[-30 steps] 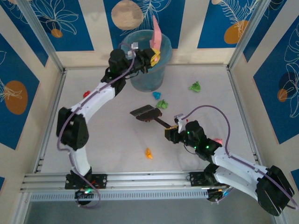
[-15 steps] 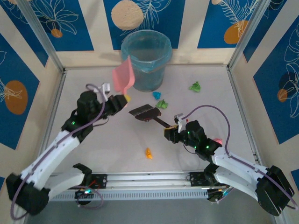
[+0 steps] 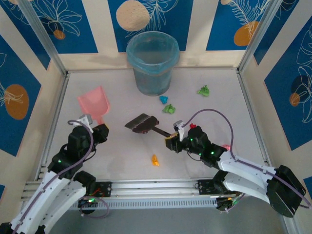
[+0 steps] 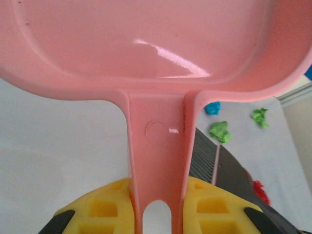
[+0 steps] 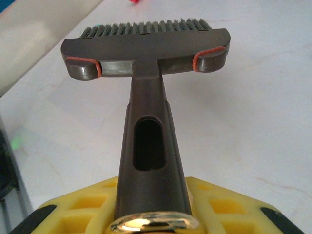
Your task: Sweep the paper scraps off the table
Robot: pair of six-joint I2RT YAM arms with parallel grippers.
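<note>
My left gripper (image 3: pixel 99 131): clamped on the pink dustpan (image 3: pixel 93 104) handle.
My right gripper (image 3: pixel 171 141): clamped on the brush (image 3: pixel 141 123) handle.
Loose paper scraps (image 3: pixel 169 108): on the table (image 3: pixel 117 156), green and cyan beyond brush, orange nearer.

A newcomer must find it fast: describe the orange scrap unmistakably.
On the table, look just beyond the near rail, midway between the arms. The orange scrap lies there alone, nearer than the brush; the green scraps and cyan scrap sit farther back, by the blue bucket.
</note>
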